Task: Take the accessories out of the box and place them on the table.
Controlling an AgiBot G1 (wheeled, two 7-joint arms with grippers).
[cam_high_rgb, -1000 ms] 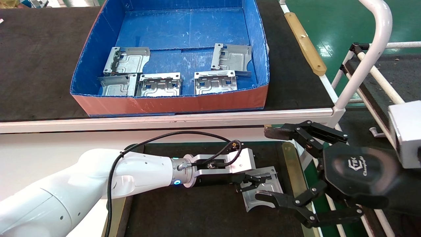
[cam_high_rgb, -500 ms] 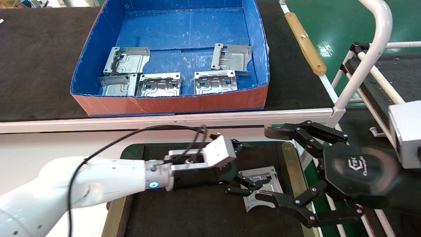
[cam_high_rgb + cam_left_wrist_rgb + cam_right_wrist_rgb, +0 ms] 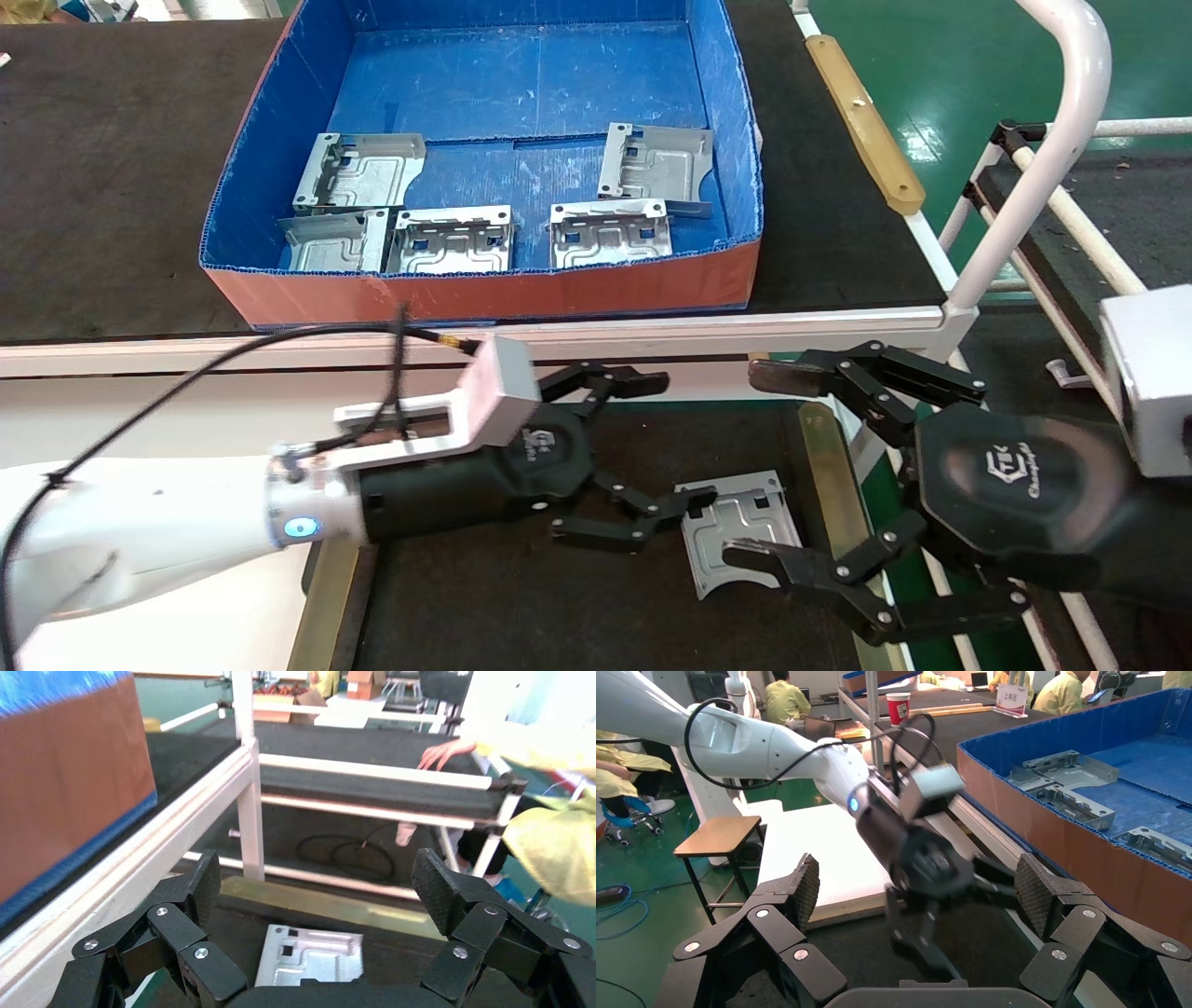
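Black linkage fingers of the left claw [image 3: 643,457] are spread wide and released, the white arm drawing back high above the matte black surface [image 3: 521,606], clear of the silver stamped plate [image 3: 740,531] lying flat just beside it. The right claw [image 3: 792,471] hangs splayed open above that plate's far side, holding nothing. Five more grooved metal plates [image 3: 452,239] sit in the blue corrugated box [image 3: 279,121] with its orange-red front, on a higher dark bench.

Five silver plates [image 3: 450,239] in blue box [image 3: 475,294], one plate [image 3: 740,533] flat on black table [image 3: 521,606]
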